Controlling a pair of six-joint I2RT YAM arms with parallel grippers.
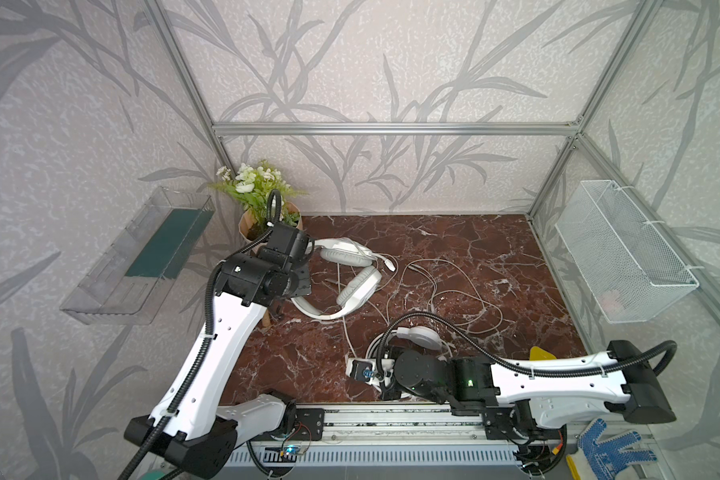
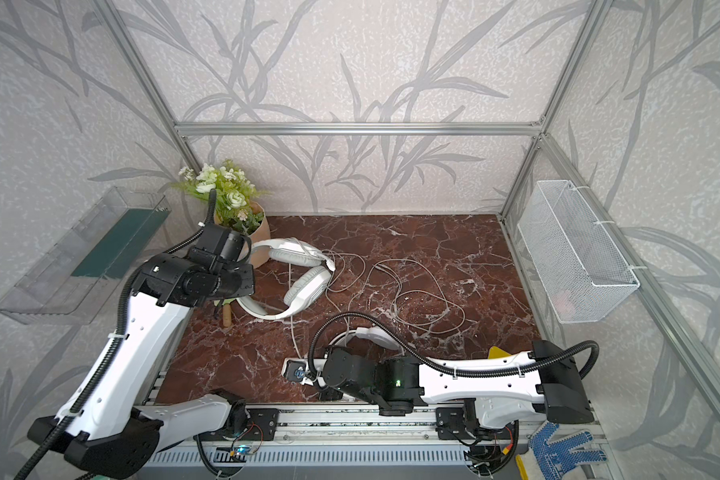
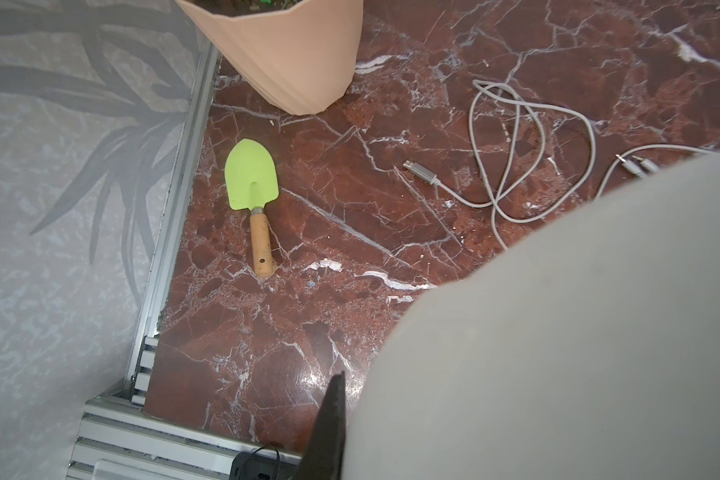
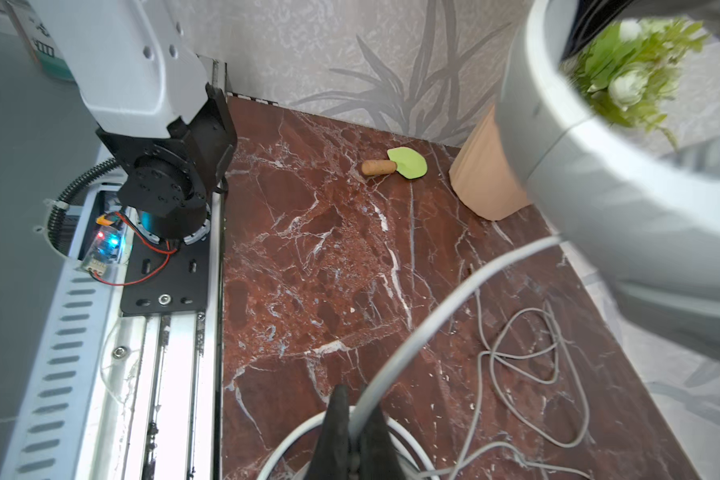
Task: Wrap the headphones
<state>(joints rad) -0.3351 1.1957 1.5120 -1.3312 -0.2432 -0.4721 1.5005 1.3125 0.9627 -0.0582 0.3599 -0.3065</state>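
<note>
The greyish-white padded headset (image 1: 352,282) is held up in the air above the left part of the red marbled tabletop (image 1: 474,249), clamped by the closed left gripper (image 3: 346,390). In the left wrist view it is seen only as a pale mass. The right gripper (image 4: 356,415) is pinched shut on a white cable (image 4: 443,308) near the front edge, beside the glossy white headset (image 1: 418,336). The lime-green trowel with wooden handle (image 3: 252,183) is shown whole in the left wrist view, whereas only its handle end is seen in both top views. A blurred label (image 4: 44,45) cannot be read.
</note>
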